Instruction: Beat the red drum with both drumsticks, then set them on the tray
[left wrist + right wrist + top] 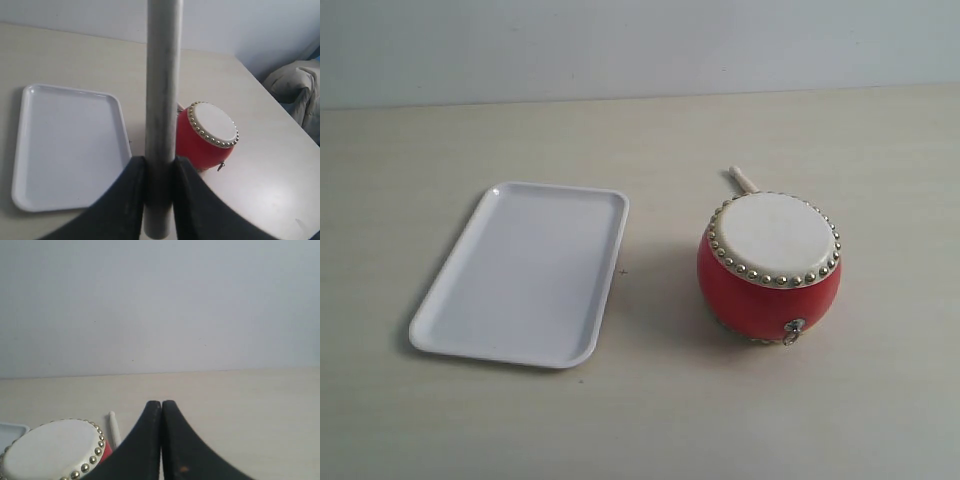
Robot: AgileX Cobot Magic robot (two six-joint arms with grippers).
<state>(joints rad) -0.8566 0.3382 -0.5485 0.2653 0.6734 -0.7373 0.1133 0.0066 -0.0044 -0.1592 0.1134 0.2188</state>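
The red drum [770, 265] stands upright on the table, cream skin up, right of the white tray [520, 275], which holds nothing. One drumstick [744, 181] lies on the table behind the drum, mostly hidden by it. The other drumstick [162, 100] runs up the left wrist view, looking grey this close, with my left gripper [160, 160] shut on it above the table between the tray [65, 145] and the drum [205, 135]. My right gripper [161, 402] is shut with nothing in it, near the drum [50, 450] and the lying drumstick [114, 427]. Neither gripper shows in the exterior view.
The pale wooden table [820, 420] ends at a light wall [640, 40] behind. Past the table's edge, a bundle of beige cloth [300, 90] shows in the left wrist view. A corner of the tray [10, 430] shows in the right wrist view.
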